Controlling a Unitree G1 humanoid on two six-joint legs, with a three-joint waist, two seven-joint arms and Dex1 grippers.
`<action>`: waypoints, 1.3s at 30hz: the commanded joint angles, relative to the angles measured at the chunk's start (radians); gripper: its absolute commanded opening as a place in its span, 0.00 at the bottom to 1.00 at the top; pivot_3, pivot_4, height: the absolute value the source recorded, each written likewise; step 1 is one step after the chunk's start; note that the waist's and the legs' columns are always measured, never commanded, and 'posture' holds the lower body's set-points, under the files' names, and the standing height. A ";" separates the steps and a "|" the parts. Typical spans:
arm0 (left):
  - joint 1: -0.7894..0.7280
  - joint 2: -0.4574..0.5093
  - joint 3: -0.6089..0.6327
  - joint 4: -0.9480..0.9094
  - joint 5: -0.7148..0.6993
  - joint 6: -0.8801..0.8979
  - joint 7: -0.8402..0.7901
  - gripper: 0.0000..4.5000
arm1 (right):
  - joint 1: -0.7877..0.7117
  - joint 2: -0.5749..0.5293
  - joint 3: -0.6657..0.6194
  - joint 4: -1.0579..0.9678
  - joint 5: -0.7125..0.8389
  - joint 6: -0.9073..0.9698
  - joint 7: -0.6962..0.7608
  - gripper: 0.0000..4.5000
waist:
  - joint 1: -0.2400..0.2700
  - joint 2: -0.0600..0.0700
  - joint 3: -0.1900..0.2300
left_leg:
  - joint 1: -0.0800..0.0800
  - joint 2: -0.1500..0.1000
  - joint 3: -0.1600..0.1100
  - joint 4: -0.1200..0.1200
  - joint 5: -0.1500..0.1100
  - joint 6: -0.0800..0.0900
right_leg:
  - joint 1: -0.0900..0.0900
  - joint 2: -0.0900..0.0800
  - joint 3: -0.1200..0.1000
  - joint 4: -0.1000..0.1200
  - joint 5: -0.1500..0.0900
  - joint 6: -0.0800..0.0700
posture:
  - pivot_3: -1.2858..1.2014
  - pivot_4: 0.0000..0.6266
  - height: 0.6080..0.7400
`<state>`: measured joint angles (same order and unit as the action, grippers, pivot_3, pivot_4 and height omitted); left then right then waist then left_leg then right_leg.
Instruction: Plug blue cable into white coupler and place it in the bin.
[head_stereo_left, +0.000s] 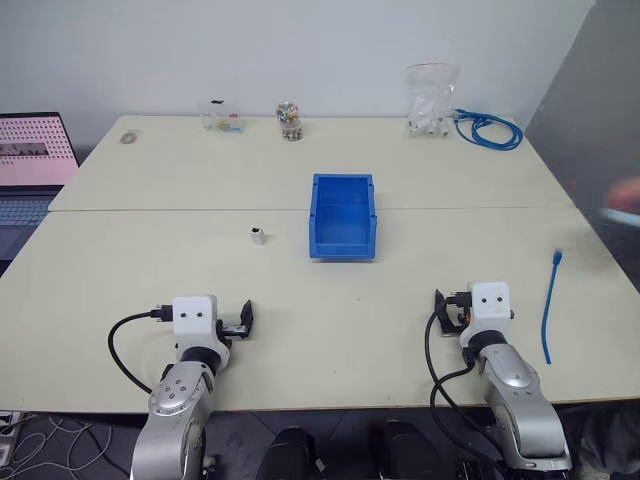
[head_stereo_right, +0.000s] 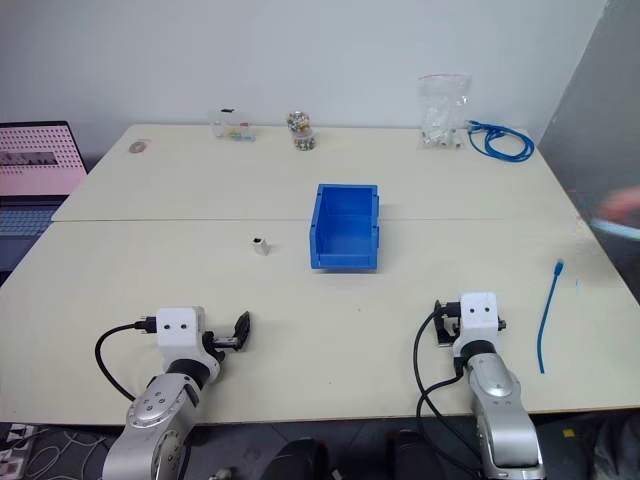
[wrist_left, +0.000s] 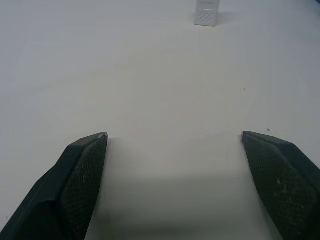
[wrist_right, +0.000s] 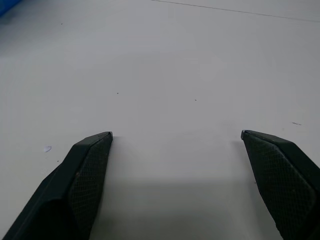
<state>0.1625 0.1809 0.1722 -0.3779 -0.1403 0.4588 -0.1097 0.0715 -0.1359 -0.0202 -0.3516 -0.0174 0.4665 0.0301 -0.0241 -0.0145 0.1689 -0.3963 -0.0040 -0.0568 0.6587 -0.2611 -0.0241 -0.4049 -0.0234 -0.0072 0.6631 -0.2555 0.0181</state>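
Left hand (wrist_left: 174, 136): wide open, empty, white coupler (head_stereo_left: 257, 235) ahead.
Right hand (wrist_right: 176, 135): wide open, empty.
Blue cable (head_stereo_left: 549, 306): right, beside right hand.
Bin (head_stereo_left: 343, 216): counter (head_stereo_left: 150, 270) middle.

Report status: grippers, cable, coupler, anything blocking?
Left gripper and right gripper open, empty. Blue cable unplugged, right of the right arm. White coupler left of bin. Nothing blocking.

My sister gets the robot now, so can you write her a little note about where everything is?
Left hand: open, empty, over the table near its front edge.
Right hand: open, empty, also near the front.
White coupler: on the table, left of the bin, ahead of the left hand.
Blue cable: lying loose, right of the right hand.
Done: nothing yet. Left: pick both up, plug in, drop in the bin.
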 joint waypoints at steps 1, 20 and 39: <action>-0.012 0.001 0.005 -0.024 -0.007 -0.006 -0.001 1.00 | 0.009 -0.001 -0.014 -0.032 -0.004 -0.002 -0.005 0.97 | 0.000 0.000 0.000 | 0.000 0.000 0.000 0.000 0.000 0.000 | 0.000 0.000 0.000 0.000 0.000 0.000 | 0.52 0.24 1.00; -0.002 -0.005 0.008 -0.039 -0.011 -0.009 0.001 1.00 | 0.008 0.000 -0.027 -0.035 -0.007 -0.003 -0.017 0.97 | 0.000 0.000 0.000 | 0.000 0.000 0.000 0.000 0.000 0.000 | 0.000 0.000 0.000 0.000 0.000 0.000 | 0.52 0.24 1.00; -0.772 0.148 -0.465 0.322 -0.182 0.026 -0.783 1.00 | -0.284 -0.356 -0.442 0.239 0.118 0.242 0.106 0.97 | 0.008 0.001 0.003 | -0.002 -0.004 0.011 0.000 0.000 0.001 | -0.001 0.001 0.001 -0.001 0.001 -0.001 | 0.52 0.24 1.00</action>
<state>-0.5602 0.3378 -0.2540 -0.1121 -0.3321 0.5570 -0.8023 -0.1782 -0.4589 -0.4297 -0.1674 0.0730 0.7139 0.0960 -0.0160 -0.0132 0.1715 -0.3980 -0.0081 -0.0441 0.6592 -0.2612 -0.0233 -0.4055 -0.0220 -0.0065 0.6627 -0.2534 0.0149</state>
